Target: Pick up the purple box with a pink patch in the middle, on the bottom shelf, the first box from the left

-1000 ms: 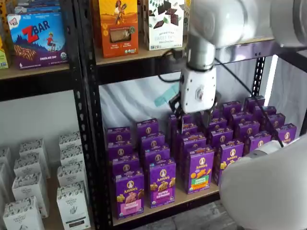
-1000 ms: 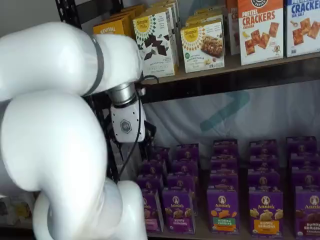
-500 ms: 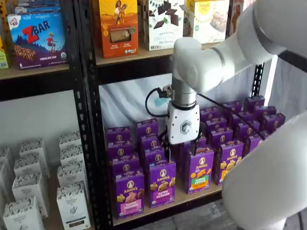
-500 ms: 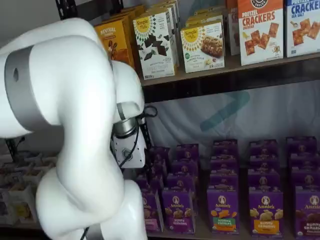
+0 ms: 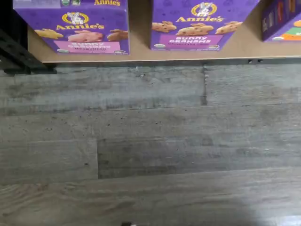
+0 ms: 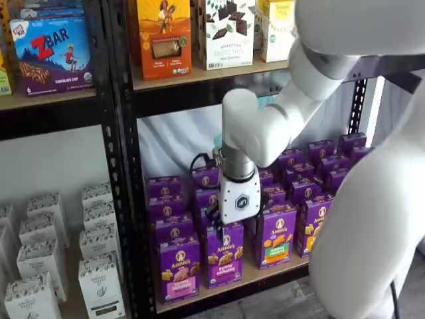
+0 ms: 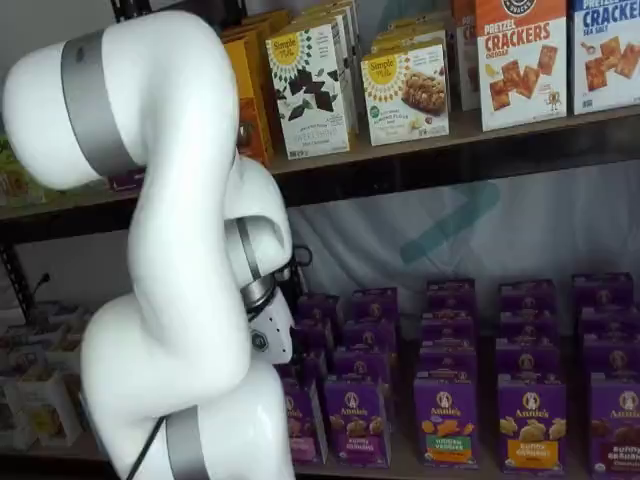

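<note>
The purple box with the pink patch point(image 6: 178, 269) stands upright at the left end of the front row on the bottom shelf point(image 6: 279, 268). It shows in the wrist view point(image 5: 76, 26) at the board's front edge point(image 5: 141, 53), and in a shelf view point(image 7: 301, 420) it is half hidden behind my arm. My gripper point(image 6: 234, 229) hangs in front of the front row, just right of and above this box and apart from it. Its black fingers blend into the boxes behind, but they are open. Only its white body point(image 7: 271, 336) shows there.
A like box with a purple label band point(image 6: 224, 256) stands right of the target, then one with a green patch point(image 6: 275, 236). A black rack post point(image 6: 126, 199) stands close on its left, with white cartons point(image 6: 99, 282) beyond. Grey plank floor point(image 5: 150, 141) lies below the shelf edge.
My gripper has moved down and to the left, from higher up in front of the shelf to in front of the front row near the left end.
</note>
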You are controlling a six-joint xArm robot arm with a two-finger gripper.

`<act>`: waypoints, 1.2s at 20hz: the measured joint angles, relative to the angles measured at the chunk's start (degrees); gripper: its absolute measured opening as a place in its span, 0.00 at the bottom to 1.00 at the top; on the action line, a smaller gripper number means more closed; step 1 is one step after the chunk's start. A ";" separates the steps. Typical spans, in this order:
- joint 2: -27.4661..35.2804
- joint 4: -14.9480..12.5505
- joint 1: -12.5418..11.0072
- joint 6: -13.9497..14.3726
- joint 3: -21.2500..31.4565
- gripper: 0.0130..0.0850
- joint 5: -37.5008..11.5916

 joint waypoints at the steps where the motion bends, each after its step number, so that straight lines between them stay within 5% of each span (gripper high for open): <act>1: 1.77 -0.15 0.14 0.33 -0.63 1.00 -1.05; 8: 11.34 -5.48 1.01 6.55 -4.65 1.00 -8.67; 12: 16.87 -4.50 1.71 6.43 -8.37 1.00 -10.17; 16: 22.10 -6.93 1.92 8.99 -12.76 1.00 -10.75; 24: 32.48 -2.82 1.51 4.73 -22.44 1.00 -11.80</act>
